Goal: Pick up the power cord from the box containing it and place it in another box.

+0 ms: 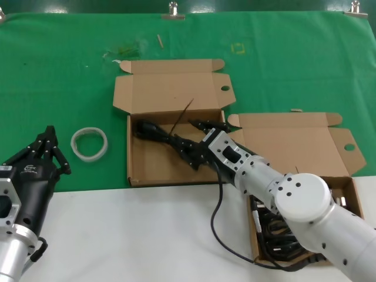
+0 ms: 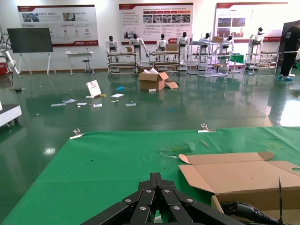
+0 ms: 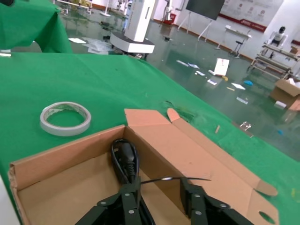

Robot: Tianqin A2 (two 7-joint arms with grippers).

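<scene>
The power cord [image 1: 155, 132] lies in the middle cardboard box [image 1: 136, 170], whose lid has a small round hole [image 1: 225, 89] near one corner. Its thin black tie end [image 1: 185, 111] sticks up. My right gripper [image 1: 191, 141] is down inside this box with its jaws open and the cord beneath and beside them. In the right wrist view the cord [image 3: 124, 157] runs along one finger [image 3: 129, 194] and the tie crosses the gap. The right box [image 1: 353, 191] has the hole [image 1: 349, 147] in its lid's ear flap. My left gripper [image 1: 50, 138] is parked at the left, shut and empty.
A roll of white tape [image 1: 89, 143] lies on the green cloth left of the middle box. Several black cables [image 1: 276, 235] lie in the right box under my right arm. Both lids stand open toward the far side. The white table front [image 1: 117, 235] holds the right box.
</scene>
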